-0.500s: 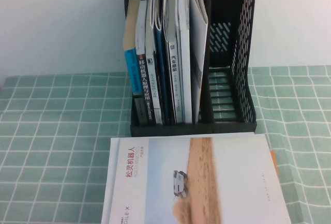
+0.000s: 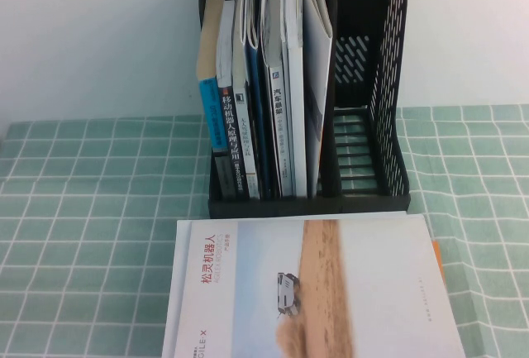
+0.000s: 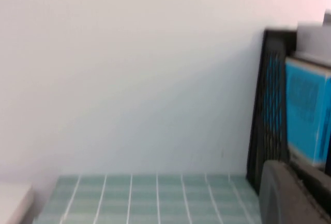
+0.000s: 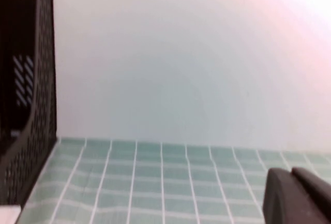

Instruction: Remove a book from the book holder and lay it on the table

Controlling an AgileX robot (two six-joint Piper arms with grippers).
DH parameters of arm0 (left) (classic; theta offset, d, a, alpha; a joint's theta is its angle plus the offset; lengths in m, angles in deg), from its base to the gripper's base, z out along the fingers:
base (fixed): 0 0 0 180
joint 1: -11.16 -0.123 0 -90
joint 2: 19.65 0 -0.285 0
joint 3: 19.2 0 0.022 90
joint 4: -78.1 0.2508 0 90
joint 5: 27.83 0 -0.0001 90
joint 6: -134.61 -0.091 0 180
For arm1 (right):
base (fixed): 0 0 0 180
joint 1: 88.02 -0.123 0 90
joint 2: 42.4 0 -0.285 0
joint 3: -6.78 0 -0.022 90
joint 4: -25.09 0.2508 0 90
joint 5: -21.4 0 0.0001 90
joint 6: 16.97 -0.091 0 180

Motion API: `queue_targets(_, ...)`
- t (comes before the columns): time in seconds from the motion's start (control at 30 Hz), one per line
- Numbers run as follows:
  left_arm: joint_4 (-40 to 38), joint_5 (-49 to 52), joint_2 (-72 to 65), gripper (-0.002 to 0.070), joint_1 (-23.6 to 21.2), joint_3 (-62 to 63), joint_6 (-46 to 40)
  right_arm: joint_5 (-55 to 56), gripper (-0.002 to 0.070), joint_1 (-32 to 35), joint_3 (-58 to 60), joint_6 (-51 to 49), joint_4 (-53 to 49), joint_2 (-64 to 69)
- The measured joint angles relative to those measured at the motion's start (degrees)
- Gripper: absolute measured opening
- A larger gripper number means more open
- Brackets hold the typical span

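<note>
The book [image 2: 331, 292], white with a tan sand strip, a small vehicle and a red title, lies flat and face up on the table [image 2: 83, 209], just in front of the book holder [image 2: 388, 85]. No gripper touches it, and neither arm shows in the high view. The black book holder keeps several upright books in its left slots, while its right slot stands empty. My left gripper [image 3: 289, 176] is shut and empty, high beside the holder's left wall [image 3: 269, 105]. To the right of the holder's right wall [image 4: 36, 105], my right gripper [image 4: 290, 176] is shut and empty above the cloth.
A blue-spined book [image 3: 305, 115] stands in the holder's leftmost slot. A white wall rises directly behind the holder. An orange edge [image 2: 436, 259] peeks out from under the book's right side. Green gridded cloth lies open on both sides of the book.
</note>
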Motion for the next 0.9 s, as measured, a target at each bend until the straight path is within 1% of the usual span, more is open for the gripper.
queue_targets(0.07,0.0,-2.9,0.0,-0.0003,0.0,0.0,0.0,4.2,-0.0002,0.0,0.0,0.1,0.0,0.0)
queue_targets(0.2,0.0,-6.2,0.0,-0.0003,0.0,0.0,0.4,8.5,-0.0002,0.0,0.0,0.7,0.0,0.0)
queue_targets(0.53,0.0,-8.8,0.0,-0.0003,0.0,0.0,2.7,10.1,-0.0002,0.0,0.0,0.3,0.0,0.0)
queue_targets(0.6,-0.1,-9.2,0.0,-0.0003,0.0,0.0,5.1,10.1,-0.0002,0.0,0.0,-0.3,0.1,0.0)
queue_targets(0.67,-0.1,-10.6,0.0,-0.0003,0.0,0.0,9.8,10.4,-0.0002,0.0,0.0,-3.1,0.6,0.0)
queue_targets(0.77,1.4,-16.2,0.0,-0.0003,0.0,0.0,16.8,12.7,-0.0002,0.0,0.0,-5.6,1.5,0.0)
queue_targets(0.9,6.3,-18.8,0.0,-0.0002,0.0,0.0,19.6,14.6,-0.0002,0.0,0.0,-2.4,1.8,0.0)
